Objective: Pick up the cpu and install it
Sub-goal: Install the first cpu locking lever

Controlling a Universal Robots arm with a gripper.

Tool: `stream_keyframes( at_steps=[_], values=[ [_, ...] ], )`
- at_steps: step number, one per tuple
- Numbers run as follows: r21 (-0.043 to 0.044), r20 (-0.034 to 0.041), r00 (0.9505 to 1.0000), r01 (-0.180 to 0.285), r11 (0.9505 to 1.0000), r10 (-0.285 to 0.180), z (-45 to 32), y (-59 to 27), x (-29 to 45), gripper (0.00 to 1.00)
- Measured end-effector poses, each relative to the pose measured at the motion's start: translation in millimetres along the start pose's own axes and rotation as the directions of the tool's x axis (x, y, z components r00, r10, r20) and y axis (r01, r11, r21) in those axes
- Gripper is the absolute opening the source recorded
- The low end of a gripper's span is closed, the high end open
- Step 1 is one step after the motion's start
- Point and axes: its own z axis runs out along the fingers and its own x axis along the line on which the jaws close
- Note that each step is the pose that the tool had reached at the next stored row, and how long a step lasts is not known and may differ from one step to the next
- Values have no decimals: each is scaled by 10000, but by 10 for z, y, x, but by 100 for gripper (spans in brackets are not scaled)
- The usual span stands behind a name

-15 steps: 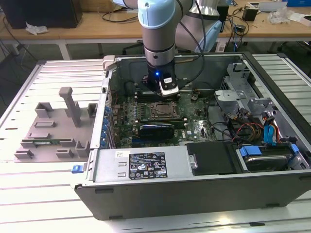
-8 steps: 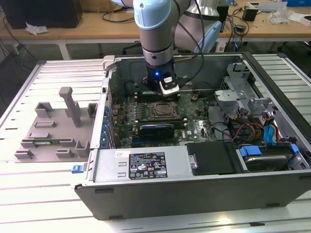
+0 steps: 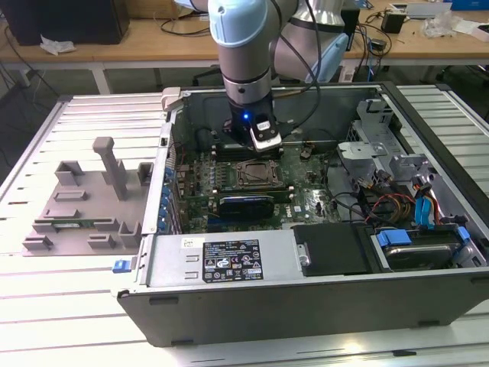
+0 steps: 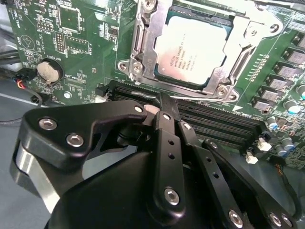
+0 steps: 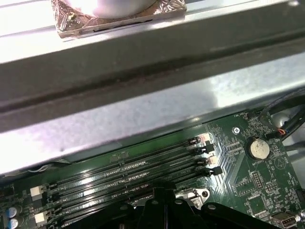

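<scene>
The pincer [image 4: 159, 102] has its fingers closed together with nothing between them, poised over the black memory slots [image 4: 214, 124]; its own black linkage hides the board beneath it. The cpu [image 4: 193, 50] sits in the metal-framed socket [image 4: 138, 43], with the frame's bars crossing its edges. In the exterior view the arm [image 3: 244, 53] blocks the rear of the open computer case [image 3: 306, 275], beside a grey fixture [image 3: 84, 199] on the tabletop [image 3: 46, 306].
</scene>
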Motion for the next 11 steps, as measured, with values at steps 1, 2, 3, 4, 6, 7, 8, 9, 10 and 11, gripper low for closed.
stream_keyframes(
  at_steps=[1, 2, 3, 4, 6, 7, 8, 9, 10, 11],
  values=[
    [-16, 43, 10000, 29, 10000, -29, 5, -1, 2, 11],
    [-16, 44, 10000, 30, 10000, -30, 5, -1, 2, 11],
    [-16, 44, 10000, 30, 10000, -30, 5, 0, 2, 11],
    [-9, 51, 10000, 32, 10000, -32, 6, 1, 11, 11],
    [84, 82, 9999, 84, 9999, -85, 11, 13, 26, 11],
    [162, 100, 9999, 134, 9998, -136, 16, 24, 33, 11],
    [221, 113, 9998, 176, 9996, -179, 21, 33, 38, 11],
    [318, 125, 9995, 295, 9991, -299, 29, 38, 46, 11],
    [331, 130, 9992, 371, 9988, -376, 33, 37, 50, 11],
    [329, 135, 9991, 407, 9986, -412, 37, 36, 52, 11]
  ],
)
